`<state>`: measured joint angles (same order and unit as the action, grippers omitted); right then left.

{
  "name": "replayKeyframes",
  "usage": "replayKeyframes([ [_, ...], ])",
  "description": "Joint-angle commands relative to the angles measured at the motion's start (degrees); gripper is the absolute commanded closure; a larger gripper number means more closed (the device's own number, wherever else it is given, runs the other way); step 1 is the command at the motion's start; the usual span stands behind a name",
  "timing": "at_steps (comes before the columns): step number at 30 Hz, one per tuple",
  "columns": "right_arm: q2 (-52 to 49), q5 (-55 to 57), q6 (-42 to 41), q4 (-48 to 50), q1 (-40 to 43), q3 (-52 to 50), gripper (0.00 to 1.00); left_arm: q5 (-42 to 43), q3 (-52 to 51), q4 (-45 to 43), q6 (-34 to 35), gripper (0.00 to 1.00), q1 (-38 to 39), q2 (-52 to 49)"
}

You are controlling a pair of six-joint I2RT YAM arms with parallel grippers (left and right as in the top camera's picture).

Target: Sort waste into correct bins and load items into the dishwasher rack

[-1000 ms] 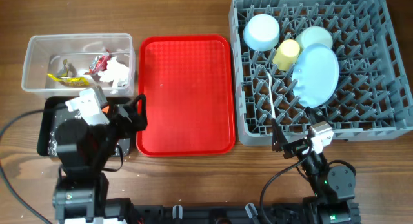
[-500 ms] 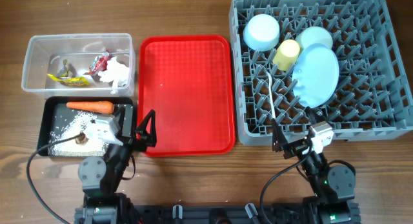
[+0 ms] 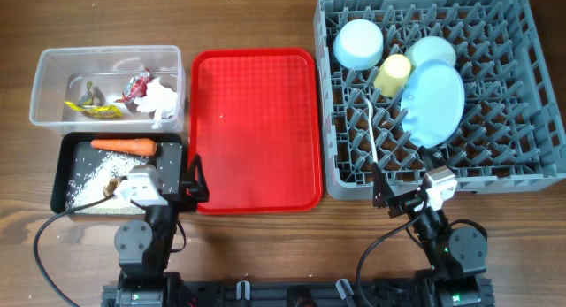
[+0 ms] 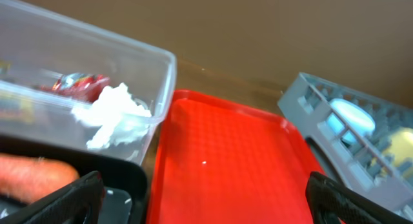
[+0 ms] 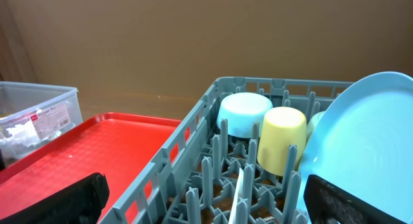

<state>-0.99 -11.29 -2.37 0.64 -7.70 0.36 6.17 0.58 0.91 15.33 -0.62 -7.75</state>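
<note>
1. Your left end effector sits low over the counter, jaws spread and empty. It is at the black tray's near right corner, beside the red tray.
2. Your right end effector is likewise released and empty, reaching over the rack's near wall, with the spoon ahead of it.
3. The black tray holds the carrot, rice and lump. Food waste is grouped there, just left of your left end effector.
4. Beyond it, the tub keeps the wrappers, tissue and scrap apart from the food.
5. Farthest, the plate stands on edge between pegs, beside the bowls and cup, likely for draining. Sorting looks finished.
</note>
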Motion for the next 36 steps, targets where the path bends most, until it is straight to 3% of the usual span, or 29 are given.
replayKeyframes([
  [1,0.42,0.61,-0.79,0.17,0.33,-0.07,0.00,-1.79,-0.26,0.72,-12.87,0.00,4.52,3.45],
  [36,0.42,0.61,-0.81,0.20,0.33,-0.07,0.00,-1.55,-0.26,3.15,-11.69,0.00,0.46,7.58],
])
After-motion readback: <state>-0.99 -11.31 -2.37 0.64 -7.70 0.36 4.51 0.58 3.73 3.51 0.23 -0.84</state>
